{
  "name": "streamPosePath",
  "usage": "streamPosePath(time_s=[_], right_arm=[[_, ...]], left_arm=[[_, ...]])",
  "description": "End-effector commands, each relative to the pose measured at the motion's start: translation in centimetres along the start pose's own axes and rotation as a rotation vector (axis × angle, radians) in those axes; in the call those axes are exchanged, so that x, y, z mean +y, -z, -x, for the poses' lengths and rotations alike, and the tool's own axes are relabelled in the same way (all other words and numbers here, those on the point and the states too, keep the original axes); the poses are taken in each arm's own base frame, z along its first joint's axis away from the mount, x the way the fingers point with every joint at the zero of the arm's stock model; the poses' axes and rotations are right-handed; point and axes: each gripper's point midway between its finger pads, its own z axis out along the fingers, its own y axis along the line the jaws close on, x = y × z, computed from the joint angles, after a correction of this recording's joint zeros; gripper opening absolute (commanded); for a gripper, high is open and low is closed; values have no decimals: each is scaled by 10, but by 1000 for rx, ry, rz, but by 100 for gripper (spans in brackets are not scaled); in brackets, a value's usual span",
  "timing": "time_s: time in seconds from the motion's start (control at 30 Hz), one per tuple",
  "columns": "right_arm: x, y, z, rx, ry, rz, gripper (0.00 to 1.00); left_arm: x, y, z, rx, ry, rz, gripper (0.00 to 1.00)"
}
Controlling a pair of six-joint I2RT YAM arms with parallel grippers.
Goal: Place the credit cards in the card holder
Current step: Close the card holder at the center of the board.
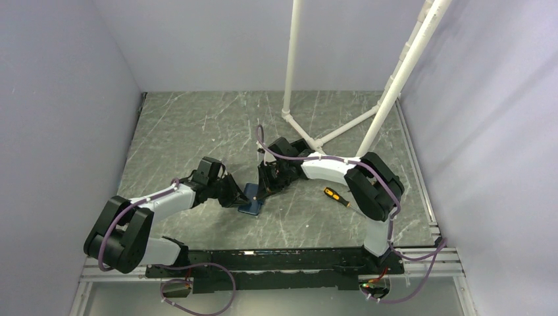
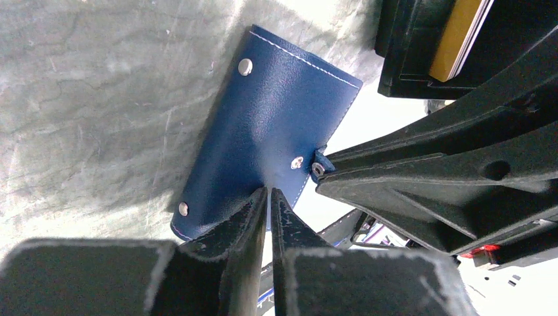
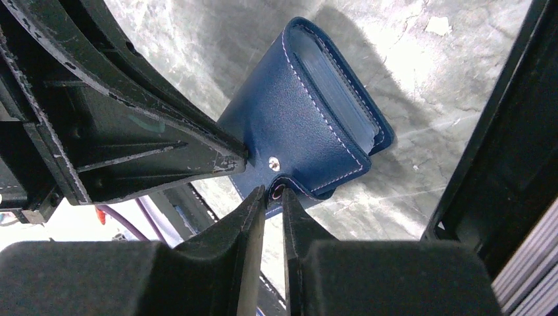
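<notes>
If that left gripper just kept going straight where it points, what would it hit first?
The blue card holder: the left gripper already touches its top face. Beyond it, probably the table.

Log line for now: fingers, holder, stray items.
left fingers: shut on holder top face | right fingers: at holder snap strap, grip unclear | screwdriver: untouched, right of holder

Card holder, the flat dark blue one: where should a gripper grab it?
Pinch the flat dark-blue card holder on its thin stitched edge by the silver snap stud, coming from the side opposite the pocket mouth. That edge is flat and closed, and gripping there leaves the mouth free.
</notes>
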Motion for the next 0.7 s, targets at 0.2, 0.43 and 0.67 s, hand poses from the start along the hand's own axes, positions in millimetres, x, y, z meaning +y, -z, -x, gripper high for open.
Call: streamPosePath(time_s=[0.2,0.43,0.67], right_arm=[[14,10,27,-96,28,48,18],[18,12,25,-89,29,66,18],[16,10,24,-88,22,67,0]], left_arm=[[40,1,-20,39,32,142,16],[40,1,-21,40,32,143,16],[40,0,-21,43,35,144,16]])
